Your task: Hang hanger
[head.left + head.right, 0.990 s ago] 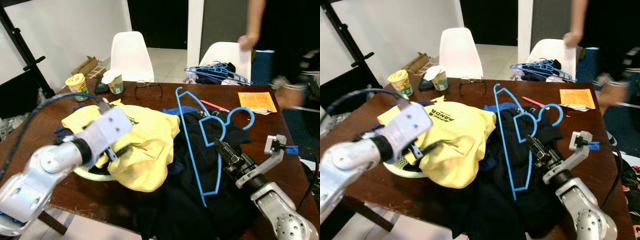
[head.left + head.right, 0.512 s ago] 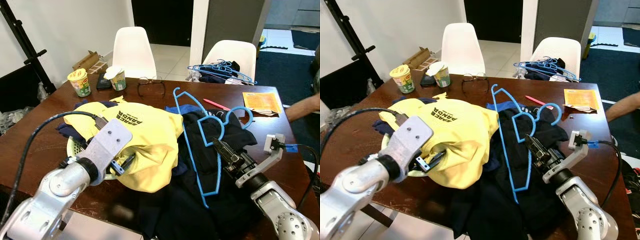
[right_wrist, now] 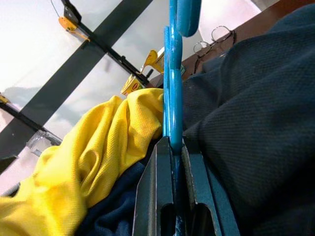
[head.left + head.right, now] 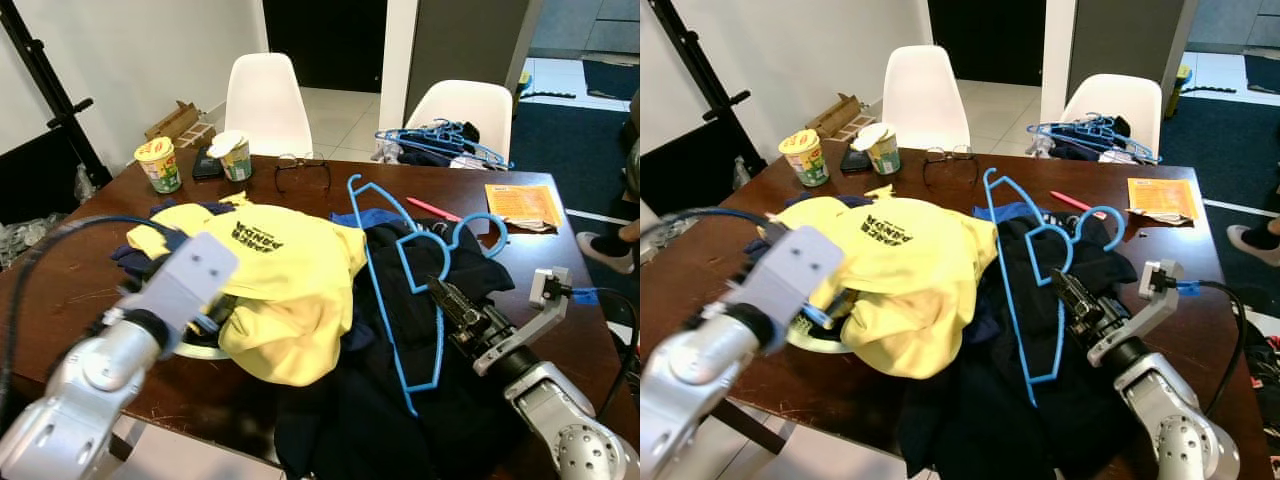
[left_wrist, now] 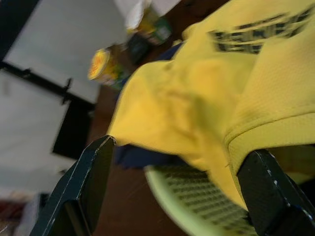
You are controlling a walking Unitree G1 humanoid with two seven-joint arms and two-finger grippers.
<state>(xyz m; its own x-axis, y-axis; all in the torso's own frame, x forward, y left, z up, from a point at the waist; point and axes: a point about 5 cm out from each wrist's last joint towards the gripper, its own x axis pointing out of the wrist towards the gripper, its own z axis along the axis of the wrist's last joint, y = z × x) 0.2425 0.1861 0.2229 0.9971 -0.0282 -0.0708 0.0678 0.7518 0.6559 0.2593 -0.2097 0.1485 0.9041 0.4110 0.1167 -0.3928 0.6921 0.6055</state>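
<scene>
- Against the picture half a second back, the left arm has swung outward toward the table's left edge and its wrist block stands about as high as before over the yellow T-shirt (image 4: 285, 290); the right arm and the blue plastic hanger (image 4: 405, 290) sit where they did; the person's forearm at the far right is gone, a shoe showing there instead
- The right gripper (image 4: 452, 302) has its two black fingers pressed together on one thin bar of the hanger; the right wrist view shows the blue bar (image 3: 173, 98) running straight up out of the shut fingers
- The hanger lies tilted across the dark navy garment (image 4: 400, 400) in the middle of the brown table (image 4: 60, 290), its hook (image 4: 488, 230) pointing to the far right corner, touching the cloth beneath
- The left gripper (image 5: 177, 187) is spread wide, its fingers (image 5: 83, 191) either side of the yellow shirt's folded hem, over a pale green mesh basket (image 5: 197, 206); it pinches nothing
- Judged by look, the hanger is light, stiff and smooth, thin enough to twist or slide in a narrow pinch; a hold near the neck under the hook would likely steady it better than one on a side bar
- More blue hangers (image 4: 440, 140) are heaped at the far edge by a white chair (image 4: 455, 110)
</scene>
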